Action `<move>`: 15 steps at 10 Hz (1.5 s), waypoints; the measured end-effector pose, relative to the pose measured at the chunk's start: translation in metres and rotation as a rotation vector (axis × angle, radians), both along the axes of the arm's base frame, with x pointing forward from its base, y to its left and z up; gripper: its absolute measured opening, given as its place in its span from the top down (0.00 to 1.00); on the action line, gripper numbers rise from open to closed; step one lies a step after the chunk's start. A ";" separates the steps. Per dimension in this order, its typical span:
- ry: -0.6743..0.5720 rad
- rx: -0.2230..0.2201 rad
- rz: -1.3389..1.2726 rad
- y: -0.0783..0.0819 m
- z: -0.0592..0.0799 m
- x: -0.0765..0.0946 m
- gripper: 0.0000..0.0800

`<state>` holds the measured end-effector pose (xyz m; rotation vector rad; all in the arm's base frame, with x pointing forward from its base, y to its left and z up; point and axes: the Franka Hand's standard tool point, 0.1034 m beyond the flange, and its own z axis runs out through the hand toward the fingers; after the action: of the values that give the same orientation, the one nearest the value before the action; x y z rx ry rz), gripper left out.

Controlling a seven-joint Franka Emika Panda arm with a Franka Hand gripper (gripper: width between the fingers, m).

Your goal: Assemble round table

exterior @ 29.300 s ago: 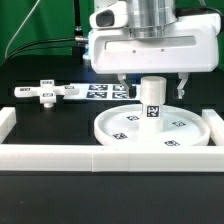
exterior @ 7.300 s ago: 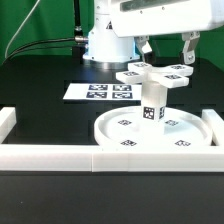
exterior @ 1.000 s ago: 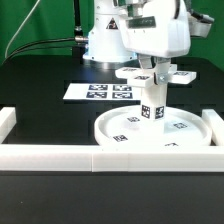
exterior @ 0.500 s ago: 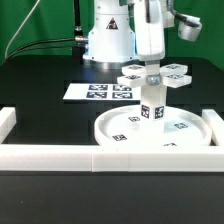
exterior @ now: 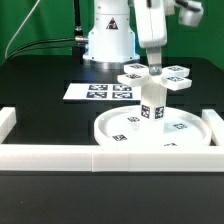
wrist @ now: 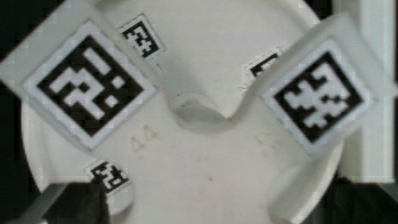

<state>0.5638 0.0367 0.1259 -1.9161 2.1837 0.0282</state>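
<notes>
Round disc (exterior: 150,128) sits on the black worktop (exterior: 45,115) against the white border rail (exterior: 60,152). Post (exterior: 151,103) stands upright at disc centre, cross foot piece (exterior: 156,75) on top. Tool (exterior: 154,68) is directly over the cross hub, fingers open, and has let go of it. Marker board (exterior: 98,92) lies behind.

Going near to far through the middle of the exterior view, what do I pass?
White border rail → round disc → post standing on it → cross-shaped foot piece on top of the post → robot base at the back.
</notes>
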 end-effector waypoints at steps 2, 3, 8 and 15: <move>-0.003 0.007 0.010 0.002 0.004 -0.001 0.19; -0.009 -0.001 0.056 0.002 0.003 -0.002 0.19; -0.085 -0.112 0.736 0.016 0.007 0.009 0.19; -0.167 -0.181 1.221 0.016 0.006 0.010 0.19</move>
<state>0.5740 0.0522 0.1317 -2.8776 0.6628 -0.1167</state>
